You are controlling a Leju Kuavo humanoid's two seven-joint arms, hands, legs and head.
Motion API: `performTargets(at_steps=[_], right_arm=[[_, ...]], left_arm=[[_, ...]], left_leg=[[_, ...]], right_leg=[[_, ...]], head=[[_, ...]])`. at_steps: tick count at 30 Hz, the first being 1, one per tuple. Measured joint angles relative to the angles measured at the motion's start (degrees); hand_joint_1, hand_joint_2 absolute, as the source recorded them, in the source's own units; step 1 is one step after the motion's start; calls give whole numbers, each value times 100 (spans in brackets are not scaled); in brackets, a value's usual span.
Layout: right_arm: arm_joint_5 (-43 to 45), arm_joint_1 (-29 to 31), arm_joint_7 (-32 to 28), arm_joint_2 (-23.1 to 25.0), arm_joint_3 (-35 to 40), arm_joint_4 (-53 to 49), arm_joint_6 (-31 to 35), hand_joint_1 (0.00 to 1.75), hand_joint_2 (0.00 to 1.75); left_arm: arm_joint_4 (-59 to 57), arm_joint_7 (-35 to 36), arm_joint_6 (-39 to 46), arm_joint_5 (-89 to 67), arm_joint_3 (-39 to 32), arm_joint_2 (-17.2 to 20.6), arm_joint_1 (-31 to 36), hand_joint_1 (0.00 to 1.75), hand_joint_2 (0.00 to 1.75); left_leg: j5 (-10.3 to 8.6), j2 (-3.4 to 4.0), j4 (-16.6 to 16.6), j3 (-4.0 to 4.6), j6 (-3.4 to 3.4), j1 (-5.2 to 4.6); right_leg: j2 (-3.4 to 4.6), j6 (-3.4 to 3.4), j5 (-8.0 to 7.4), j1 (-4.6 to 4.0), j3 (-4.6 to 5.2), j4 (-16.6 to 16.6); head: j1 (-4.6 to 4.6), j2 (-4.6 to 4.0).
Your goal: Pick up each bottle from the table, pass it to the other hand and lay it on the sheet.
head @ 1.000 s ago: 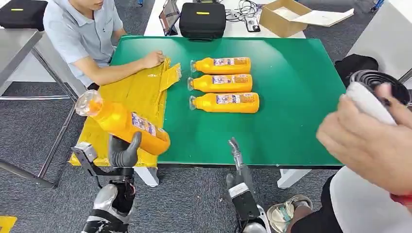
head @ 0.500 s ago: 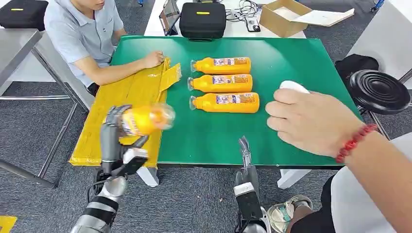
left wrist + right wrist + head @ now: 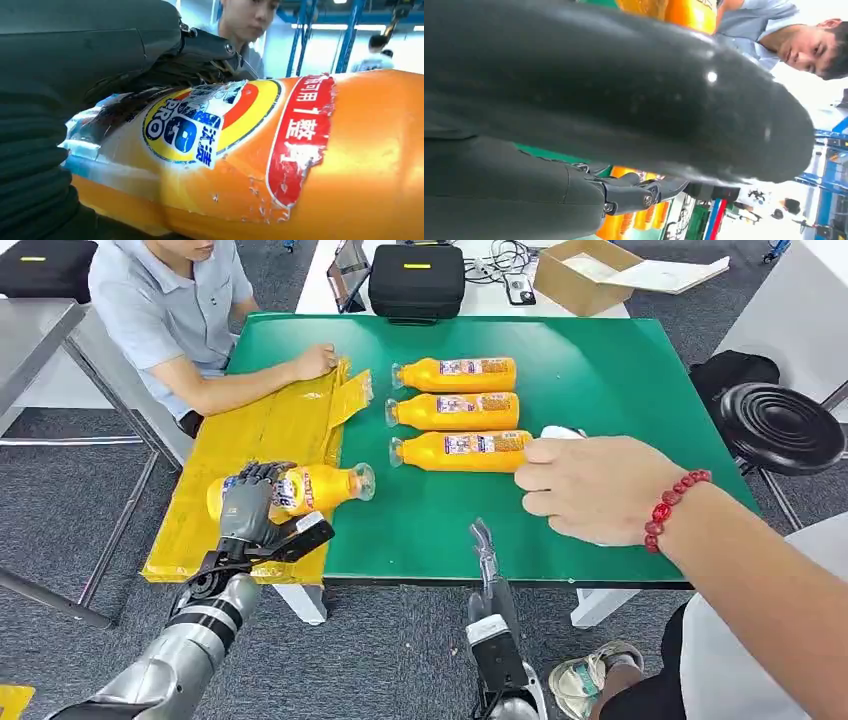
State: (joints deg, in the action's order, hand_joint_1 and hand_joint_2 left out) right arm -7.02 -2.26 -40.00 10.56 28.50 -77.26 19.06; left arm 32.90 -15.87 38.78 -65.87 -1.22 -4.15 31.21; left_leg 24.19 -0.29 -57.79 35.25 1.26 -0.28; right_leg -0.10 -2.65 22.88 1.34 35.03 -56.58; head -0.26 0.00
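My left hand [image 3: 250, 506] grips an orange bottle [image 3: 305, 488] around its labelled middle. The bottle lies sideways low over the front part of the yellow sheet [image 3: 270, 430], its clear cap end pointing right past the sheet's edge. Up close, the left wrist view shows the bottle's label [image 3: 210, 125] under my dark fingers [image 3: 200, 47]. Three more orange bottles lie in a row on the green table: the far one [image 3: 455, 374], the middle one [image 3: 455, 411] and the near one [image 3: 465, 451]. My right hand [image 3: 485, 552] stands edge-on at the table's front edge, holding nothing.
A person's hand [image 3: 600, 490] with a red bead bracelet holds a white object [image 3: 560, 432] beside the near bottle's base. A seated person [image 3: 165, 300] rests a forearm on the sheet's far end. A black case [image 3: 416, 280] and a cardboard box [image 3: 580, 275] stand behind the table.
My left hand has brought the bottle down low over the sheet and levelled it, cap end to the right. The person's hand has moved left to the near bottle's base.
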Motion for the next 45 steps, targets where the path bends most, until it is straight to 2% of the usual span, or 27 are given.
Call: performTargets(at_steps=[5,10,11,12,17,26,32,40,42,45], right_arm=[[-39,55,0,13,13,57,-179,0,0],[-70,113,0,55,22,136,-287,0,0],[-81,116,0,57,22,155,-297,0,0],[-85,124,0,61,22,173,-302,0,0],[-101,145,0,61,22,247,-306,0,0],[-107,208,0,94,-18,448,-300,0,0],[-197,240,0,94,-87,595,-173,0,0],[-218,245,0,94,-131,706,-158,0,0],[-236,245,0,94,-136,723,-107,0,0],[-227,243,0,94,-146,730,-13,0,0]], left_arm=[[-457,747,-621,-138,46,92,263,175,175],[-753,890,-975,-59,74,151,533,173,175],[-787,897,-1002,-59,81,160,561,80,175],[-823,899,-1015,-59,94,168,592,0,175],[-927,895,-1117,-81,129,182,638,0,175],[-1012,879,-1777,-350,417,245,650,0,175],[-958,588,-2578,-123,557,313,748,0,175],[-914,521,-2625,-70,643,326,752,0,175],[-859,308,-2570,169,651,324,714,0,175],[-531,-444,-2312,1057,612,275,458,0,175]], left_leg=[[0,0,0,1,0,0],[-1,0,0,-6,0,0],[-1,0,0,-6,0,0],[-1,-1,0,-6,0,0],[-1,0,0,-6,0,1],[-1,-5,0,-7,0,0],[-1,-23,3,-37,0,0],[-1,-20,3,-55,0,0],[-1,-19,3,-56,0,0],[-1,-18,3,-53,-1,0]], right_leg=[[0,0,0,0,1,1],[0,0,-1,0,-5,0],[0,0,-1,-1,-5,0],[0,0,-1,-1,-5,0],[0,0,-1,-1,-5,0],[-2,0,0,0,-9,0],[-15,3,3,0,-44,1],[-14,2,2,0,-61,1],[-13,2,2,0,-59,1],[-13,2,2,0,-53,1]], head=[[0,0],[0,0],[0,0],[0,0],[0,0],[0,0],[0,0],[0,0],[0,0],[0,0]])
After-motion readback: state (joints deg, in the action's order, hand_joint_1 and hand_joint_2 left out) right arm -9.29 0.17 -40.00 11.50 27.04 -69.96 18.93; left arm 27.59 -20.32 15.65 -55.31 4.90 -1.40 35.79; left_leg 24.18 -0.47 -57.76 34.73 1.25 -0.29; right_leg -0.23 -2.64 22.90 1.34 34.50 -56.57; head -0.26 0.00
